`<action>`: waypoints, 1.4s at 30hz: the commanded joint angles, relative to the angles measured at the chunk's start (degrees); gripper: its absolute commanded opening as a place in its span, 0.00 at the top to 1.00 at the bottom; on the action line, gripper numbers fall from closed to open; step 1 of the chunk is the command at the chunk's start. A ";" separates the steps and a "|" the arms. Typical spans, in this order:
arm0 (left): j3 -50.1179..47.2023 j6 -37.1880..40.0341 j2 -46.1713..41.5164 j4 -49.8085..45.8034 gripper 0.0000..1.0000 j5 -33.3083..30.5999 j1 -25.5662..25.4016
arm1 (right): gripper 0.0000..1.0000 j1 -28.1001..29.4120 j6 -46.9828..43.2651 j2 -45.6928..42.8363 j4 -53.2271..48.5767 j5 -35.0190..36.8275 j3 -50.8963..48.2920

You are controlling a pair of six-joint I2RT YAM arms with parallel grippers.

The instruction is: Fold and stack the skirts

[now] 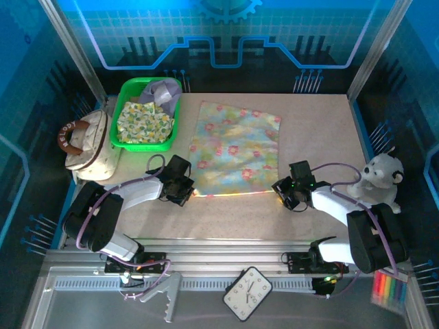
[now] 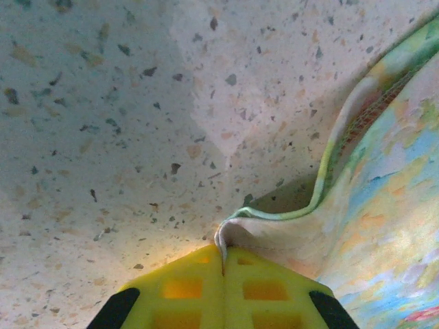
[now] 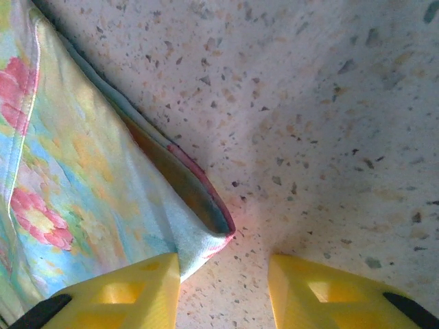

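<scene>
Left gripper (image 2: 223, 255) pinches a corner of the floral skirt (image 1: 236, 147); right gripper (image 3: 223, 269) stands spread at another corner

Handbag (image 1: 96, 147), left edge of the worktop (image 1: 315, 137): pale lettering runs along the brown handle (image 1: 68, 137); the characters are too small to read with certainty.

Clock (image 1: 247, 293), on the metal frame (image 1: 199, 282) in front of the worktop's near edge: white dial with dark hour marks and hands; the numerals cannot be made out.

Backdrop (image 1: 226, 34), beyond the far edge: a gear emblem (image 1: 226, 8) at top centre, above blue circuit-style lines.
</scene>
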 commanded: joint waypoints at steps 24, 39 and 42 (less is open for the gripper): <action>0.28 1.30 0.29 -0.44 0.95 1.16 0.19 | 0.72 0.81 1.16 2.10 8.01 2.53 -1.32; 6.80 9.79 -20.18 -13.47 1.00 -9.30 1.59 | 1.00 0.86 0.11 -16.33 -5.83 6.98 0.42; 6.70 10.08 -21.55 -14.91 1.00 -8.88 1.18 | 1.00 0.92 2.10 -19.37 -8.35 6.38 0.24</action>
